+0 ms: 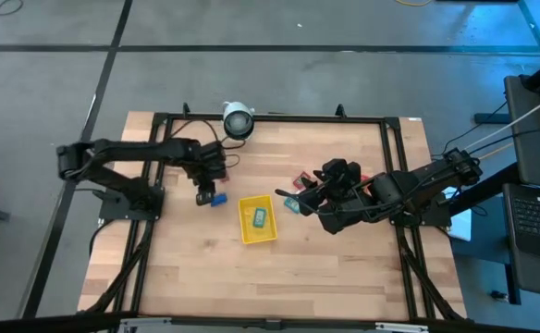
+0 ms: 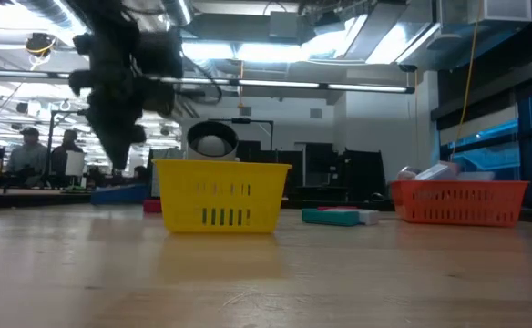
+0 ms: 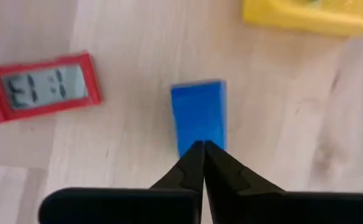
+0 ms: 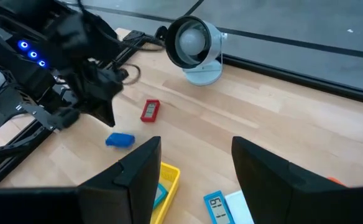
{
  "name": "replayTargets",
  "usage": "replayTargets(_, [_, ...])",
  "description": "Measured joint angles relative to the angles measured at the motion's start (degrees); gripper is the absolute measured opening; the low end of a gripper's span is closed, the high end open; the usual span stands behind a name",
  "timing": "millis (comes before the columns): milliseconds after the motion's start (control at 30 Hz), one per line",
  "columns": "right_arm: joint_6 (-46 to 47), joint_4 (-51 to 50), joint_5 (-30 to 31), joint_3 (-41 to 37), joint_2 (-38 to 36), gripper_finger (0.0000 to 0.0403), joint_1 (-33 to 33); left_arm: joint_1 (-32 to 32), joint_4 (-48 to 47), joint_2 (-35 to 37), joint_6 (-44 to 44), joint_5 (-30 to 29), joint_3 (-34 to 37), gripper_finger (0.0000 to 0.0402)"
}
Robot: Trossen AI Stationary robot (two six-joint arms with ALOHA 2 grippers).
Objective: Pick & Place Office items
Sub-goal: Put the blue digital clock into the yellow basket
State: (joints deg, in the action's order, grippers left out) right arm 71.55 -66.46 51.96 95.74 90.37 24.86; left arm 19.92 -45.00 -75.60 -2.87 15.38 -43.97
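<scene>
A small blue block point(image 3: 197, 112) lies flat on the wood, left of the yellow tray point(image 1: 258, 219). My left gripper point(image 3: 203, 148) is shut and hovers just above the block's near end point(image 1: 219, 199); the right wrist view shows a gap between that gripper point(image 4: 104, 112) and the block point(image 4: 119, 140). A red item with a grey display point(image 3: 41, 87) lies beside the block. A teal item point(image 1: 260, 217) lies in the yellow tray. My right gripper point(image 4: 197, 174) is open, raised over a blue display item point(image 4: 214, 205) and a white packet point(image 4: 240, 208) right of the tray.
A white lamp with a round shade and a pale bulb stands at the table's far edge. A red-orange tray point(image 2: 462, 202) holding pale items sits on the right, mostly under my right arm in the high view. A teal and white packet point(image 2: 339, 216) lies between the trays.
</scene>
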Motion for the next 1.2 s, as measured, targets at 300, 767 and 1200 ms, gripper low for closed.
replayTargets(300, [0.0,0.0,0.2,0.0,0.0,0.0201,0.0,-0.4,-2.3,7.7,0.8,-0.8,-0.1,0.0043])
replayTargets(767, [0.8,0.0,0.7,0.0,0.0,0.0201,0.0,-13.8,1.0,-0.6,1.5,-12.7,0.6,0.0244])
replayTargets(1200, [3.1,-0.9,0.9,0.0,0.0,0.0201,1.7,-17.0,7.6,-7.1,3.2,-16.5,0.6,0.0277])
